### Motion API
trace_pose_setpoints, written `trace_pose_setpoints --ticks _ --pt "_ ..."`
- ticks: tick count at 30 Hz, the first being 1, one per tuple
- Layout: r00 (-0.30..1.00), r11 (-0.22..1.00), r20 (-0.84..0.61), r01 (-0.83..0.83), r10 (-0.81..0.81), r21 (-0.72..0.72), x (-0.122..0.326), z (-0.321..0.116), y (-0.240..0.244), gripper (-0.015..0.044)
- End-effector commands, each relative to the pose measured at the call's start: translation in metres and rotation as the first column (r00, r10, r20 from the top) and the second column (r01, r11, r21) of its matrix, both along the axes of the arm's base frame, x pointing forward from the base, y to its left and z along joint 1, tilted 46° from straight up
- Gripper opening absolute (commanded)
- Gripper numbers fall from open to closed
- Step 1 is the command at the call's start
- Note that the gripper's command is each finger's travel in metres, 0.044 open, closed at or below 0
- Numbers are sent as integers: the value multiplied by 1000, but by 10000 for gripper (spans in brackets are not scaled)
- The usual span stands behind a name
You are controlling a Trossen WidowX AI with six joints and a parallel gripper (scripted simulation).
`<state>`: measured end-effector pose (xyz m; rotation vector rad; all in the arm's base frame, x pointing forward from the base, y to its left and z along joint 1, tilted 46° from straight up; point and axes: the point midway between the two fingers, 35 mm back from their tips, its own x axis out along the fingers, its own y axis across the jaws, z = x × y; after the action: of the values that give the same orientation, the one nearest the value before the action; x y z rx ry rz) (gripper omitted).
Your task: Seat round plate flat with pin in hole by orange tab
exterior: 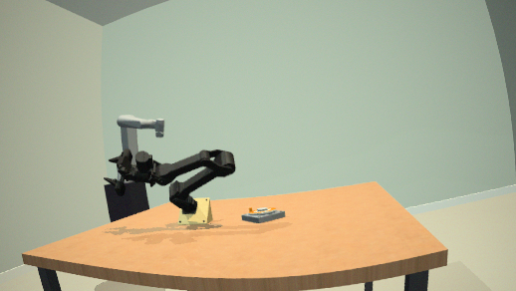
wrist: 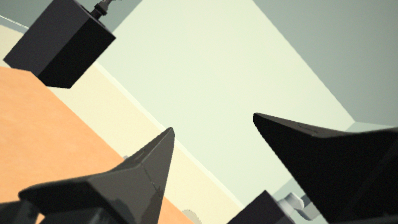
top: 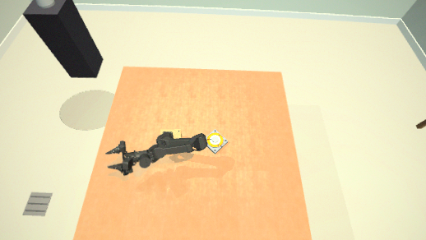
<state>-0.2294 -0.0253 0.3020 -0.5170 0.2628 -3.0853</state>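
Two pincer (top: 116,159) fingers wide apart, empty

one orange table (exterior: 319,234); one arm (exterior: 194,169) with one gripper (top: 116,159); one round plate (top: 215,140); one grey base (exterior: 264,216); one tan mount (exterior: 198,211); two black pedestals (top: 62,34); one floor vent (top: 38,203).

Top view, clock from table (top: 230,103) centre: arm mount (top: 174,133) sits about 11 o'clock, near centre. Base (top: 217,142) lies on the table just at the mount's 3 o'clock, plate (top: 215,140) on it. Arm reaches toward 9 o'clock; gripper (top: 116,159) hangs over the table's left edge, jaws wide, well apart from the plate. One pedestal stands off-table at 10 o'clock.
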Motion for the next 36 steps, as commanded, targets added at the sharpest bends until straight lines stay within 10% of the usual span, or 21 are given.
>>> trace_pose_setpoints --ticks 1,15,36 --pt "1000 1000 2 -8 8 -2 0 0 -2 374" --pt "820 833 146 -544 553 -99 33 21 -136 6" --pt "186 276 348 -933 919 -230 198 39 -255 0"
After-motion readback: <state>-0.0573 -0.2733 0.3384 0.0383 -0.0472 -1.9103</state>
